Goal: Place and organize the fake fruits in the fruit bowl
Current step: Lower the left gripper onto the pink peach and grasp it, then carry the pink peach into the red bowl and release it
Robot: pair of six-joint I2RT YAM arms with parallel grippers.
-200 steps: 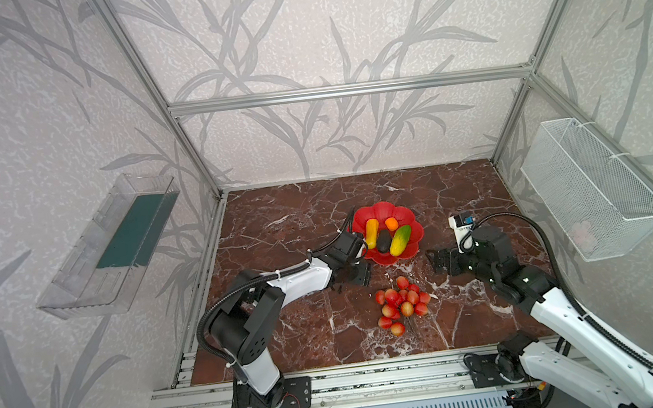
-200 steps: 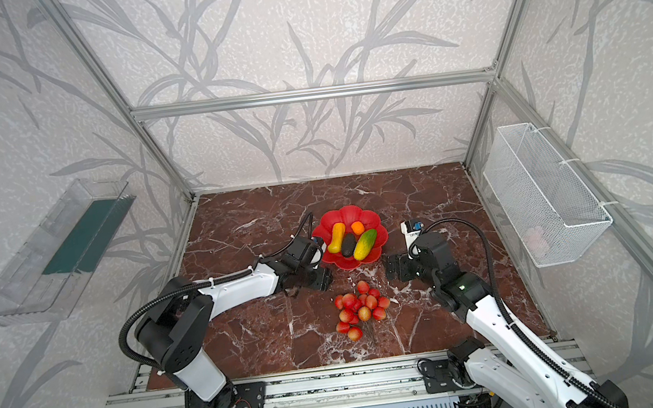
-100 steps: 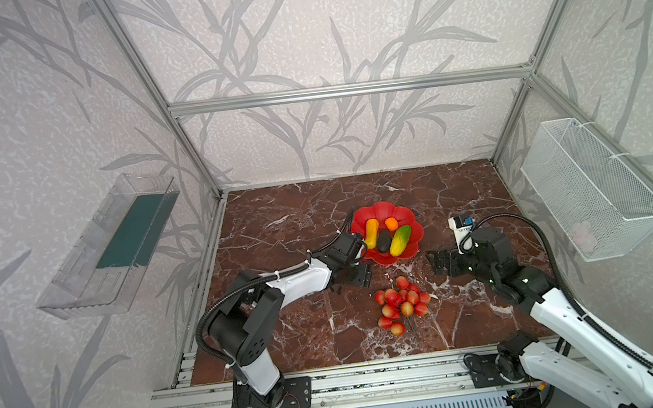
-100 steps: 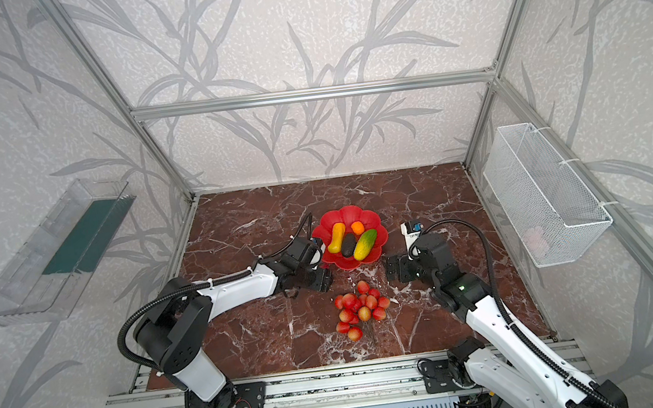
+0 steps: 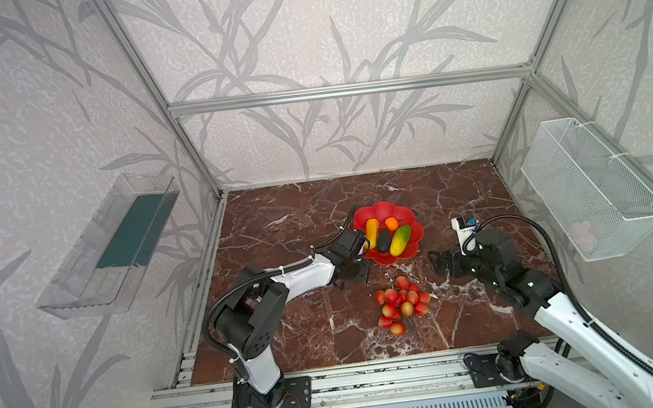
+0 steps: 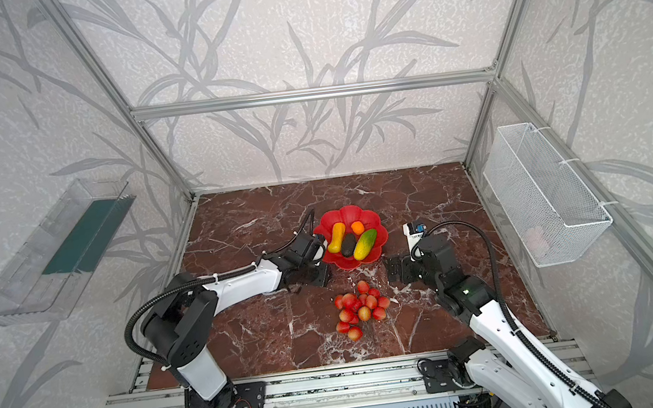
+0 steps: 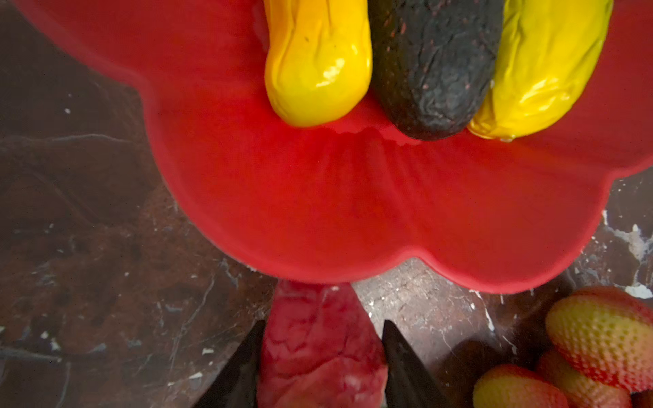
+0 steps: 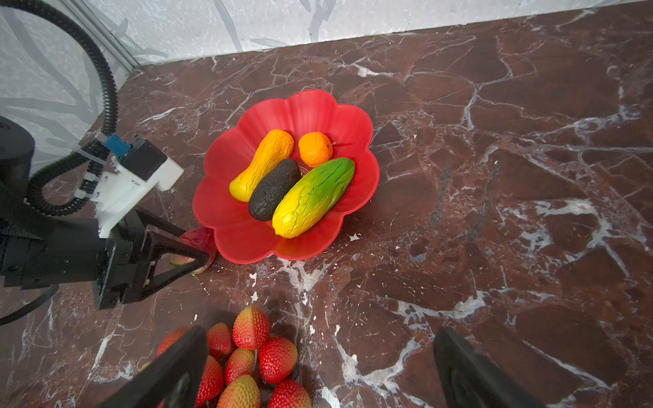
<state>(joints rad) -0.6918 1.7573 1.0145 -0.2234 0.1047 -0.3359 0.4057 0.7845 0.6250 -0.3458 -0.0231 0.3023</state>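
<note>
Jaws of your left gripper (image 7: 324,323) pinch the red fruit (image 7: 318,356) on the table (image 8: 494,212), just beside the fruit bowl (image 7: 353,229); your right gripper (image 8: 321,332) stands spread wide near the berry cluster (image 8: 251,332).

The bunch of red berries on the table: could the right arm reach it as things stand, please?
Probably yes. The right arm's fingers stand open just beside the bunch of red berries, with nothing between them; the bowl and left arm lie farther off.
</note>
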